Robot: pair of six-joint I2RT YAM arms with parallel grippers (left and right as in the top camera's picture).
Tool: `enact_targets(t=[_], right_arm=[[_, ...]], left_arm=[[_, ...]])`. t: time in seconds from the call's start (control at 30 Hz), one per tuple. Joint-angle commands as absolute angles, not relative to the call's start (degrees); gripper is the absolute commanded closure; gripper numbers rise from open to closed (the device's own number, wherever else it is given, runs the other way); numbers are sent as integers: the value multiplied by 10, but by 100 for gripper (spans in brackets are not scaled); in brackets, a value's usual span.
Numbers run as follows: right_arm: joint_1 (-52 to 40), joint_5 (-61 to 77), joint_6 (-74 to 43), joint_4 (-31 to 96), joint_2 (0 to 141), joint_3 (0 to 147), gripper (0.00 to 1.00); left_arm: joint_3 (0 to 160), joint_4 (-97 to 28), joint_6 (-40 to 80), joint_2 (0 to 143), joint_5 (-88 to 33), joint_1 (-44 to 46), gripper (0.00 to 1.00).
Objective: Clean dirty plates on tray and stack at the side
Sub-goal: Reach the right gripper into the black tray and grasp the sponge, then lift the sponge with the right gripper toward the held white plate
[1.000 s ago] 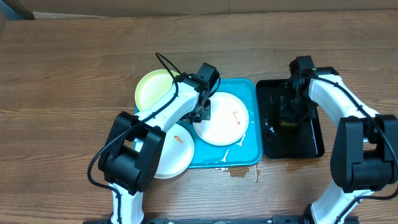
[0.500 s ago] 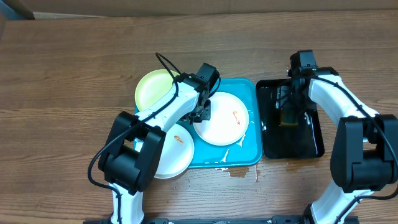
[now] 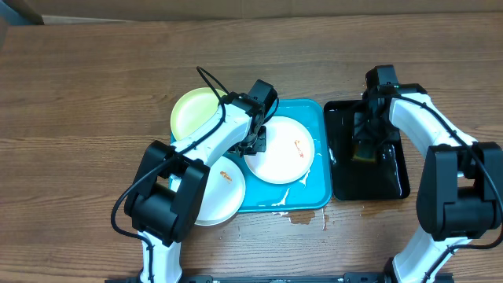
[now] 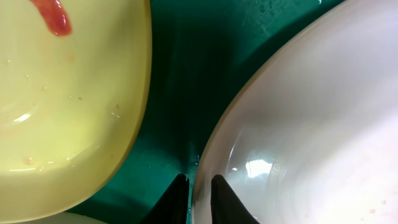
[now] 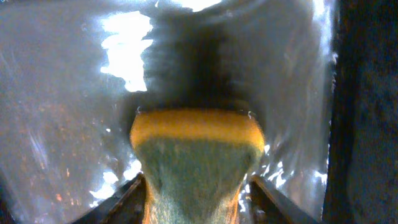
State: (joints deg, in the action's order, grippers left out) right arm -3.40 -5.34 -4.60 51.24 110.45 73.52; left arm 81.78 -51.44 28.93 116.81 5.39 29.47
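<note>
Overhead view: not much has been moved in the last second, tbh. The left gripper (image 3: 256, 143) has been kept parked at the left rim of the white plate (image 3: 287, 157) in the tray (image 3: 314, 192). In the left wrist view its fingers (image 4: 227, 205) are seen drawn close on either side of that rim, so it's reckoned to be pinched. The right gripper (image 3: 365, 141) has been nudged a little over the black tray (image 3: 393, 177). The sponge (image 5: 196, 134) is squeezed between its fingers, yellow end down by the wet floor. Orange smears (image 3: 299, 145) are left on the white plate and on the front plate (image 3: 212, 196). The yellow plate (image 3: 195, 110) is perched on the tray's back-left corner. So scrubbing probably hasn't been started, and nothing is stacked yet.
</note>
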Motion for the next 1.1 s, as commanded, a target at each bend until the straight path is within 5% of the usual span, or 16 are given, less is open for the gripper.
enact_targets(t=[0.0,0.13,0.27,0.43,0.53,1.07], right_arm=[[-31,-51,-46,547,1109,751,43],[-31,-37,-48,559,1109,743,50],[-31,-33,-47,536,1109,724,96],[-33,-33,-45,566,1098,744,96],[-33,-34,-45,601,1071,772,96],[-34,46,-43,633,1025,786,96]], left_arm=[[815,-515,287,1178,55,293,83],[815,-515,288,1178,55,293,82],[815,-511,287,1178,55,293,79],[815,-503,287,1178,55,293,80],[815,-504,287,1178,55,293,96],[815,-507,300,1178,31,293,96]])
